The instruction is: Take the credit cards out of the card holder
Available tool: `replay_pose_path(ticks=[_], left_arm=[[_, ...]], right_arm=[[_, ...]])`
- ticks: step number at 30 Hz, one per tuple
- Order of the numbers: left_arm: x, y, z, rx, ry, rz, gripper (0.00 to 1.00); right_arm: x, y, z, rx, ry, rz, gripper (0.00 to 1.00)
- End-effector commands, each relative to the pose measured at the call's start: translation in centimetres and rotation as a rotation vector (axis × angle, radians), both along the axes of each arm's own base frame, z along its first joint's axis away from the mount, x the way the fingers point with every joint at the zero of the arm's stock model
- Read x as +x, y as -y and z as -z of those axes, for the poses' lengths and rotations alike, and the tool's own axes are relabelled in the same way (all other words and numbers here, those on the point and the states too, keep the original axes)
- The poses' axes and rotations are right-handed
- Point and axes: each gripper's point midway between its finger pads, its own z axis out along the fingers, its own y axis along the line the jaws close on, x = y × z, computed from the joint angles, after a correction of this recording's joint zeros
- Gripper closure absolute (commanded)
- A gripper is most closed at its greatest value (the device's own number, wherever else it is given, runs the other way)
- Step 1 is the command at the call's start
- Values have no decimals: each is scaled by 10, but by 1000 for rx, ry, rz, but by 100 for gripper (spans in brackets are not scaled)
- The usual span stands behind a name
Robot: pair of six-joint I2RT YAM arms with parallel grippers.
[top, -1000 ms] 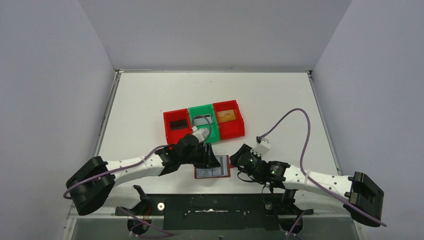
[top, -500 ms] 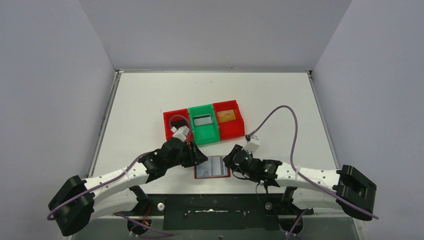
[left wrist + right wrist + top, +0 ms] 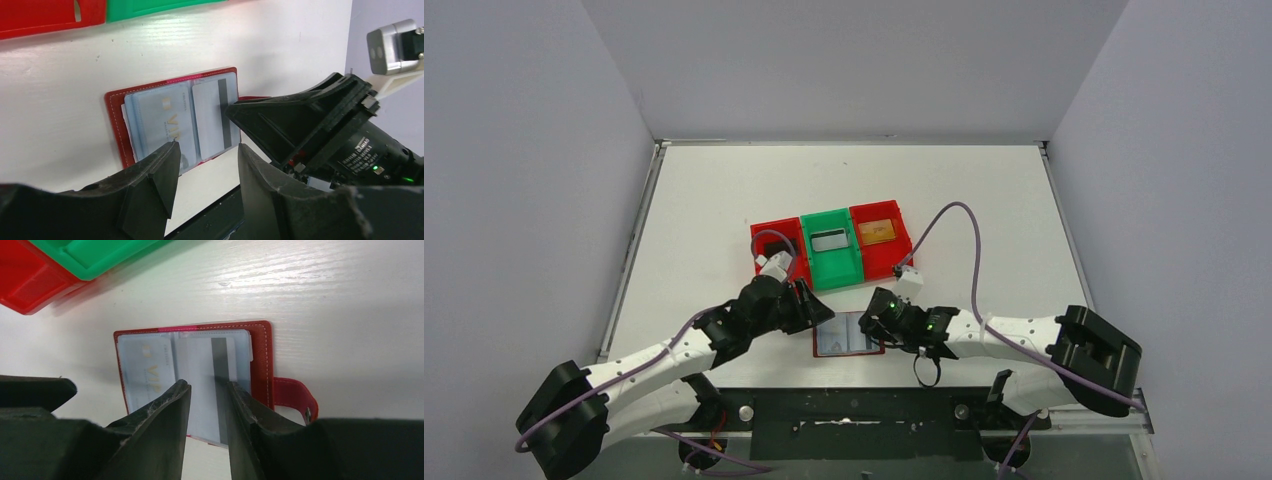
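The card holder [image 3: 848, 335] lies opened flat near the front edge of the white table [image 3: 724, 200], between the two arms, its dark red cover down and its clear pockets facing up so the contents can be reached from above. Two credit cards sit in the pockets: a pale card marked "VIP" [image 3: 147, 365] on one page and a card with a dark magnetic stripe [image 3: 216, 375] on the other. The red snap tab [image 3: 295, 397] is splayed out to the side, undone. The right gripper [image 3: 207, 387] hangs directly over the striped card, jaws parted only narrowly and holding nothing, a width that looks chosen to pinch a thin card edge. The left gripper [image 3: 207, 160] waits just beside the holder's other side, jaws wider apart and likewise empty, apparently placed to steady the booklet or to take the VIP card. Behind the holder stand three bins in a row, a left red bin [image 3: 774, 262], a green bin [image 3: 829, 262] and a right red bin [image 3: 886, 255]; a grey card [image 3: 829, 240] lies in the green one and a tan card [image 3: 876, 232] in the right red one, suggesting each card removed is sorted there.
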Motion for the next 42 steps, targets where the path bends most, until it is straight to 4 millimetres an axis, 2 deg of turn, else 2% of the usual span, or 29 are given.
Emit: replay_pose_path(ticks=[1, 7, 13, 21, 28, 36, 42], left_arm=[[5, 10, -22, -91, 49, 16, 55], [3, 22, -24, -100, 46, 80, 54], [1, 37, -12, -81, 7, 162, 54], [6, 61, -4, -44, -40, 223, 55], [11, 66, 17, 16, -111, 193, 58], [-4, 71, 43, 76, -178, 228, 58], [-11, 67, 59, 125, -204, 207, 58]], right_arm=[[4, -3, 1, -16, -25, 18, 68], [4, 5, 10, -66, -49, 40, 68], [3, 13, 16, -83, -66, 74, 70], [1, 13, 21, 5, -83, 75, 72], [-3, 20, 32, -26, -123, 105, 75], [-3, 27, 34, -34, -121, 136, 78], [-3, 28, 37, -31, -129, 135, 78]])
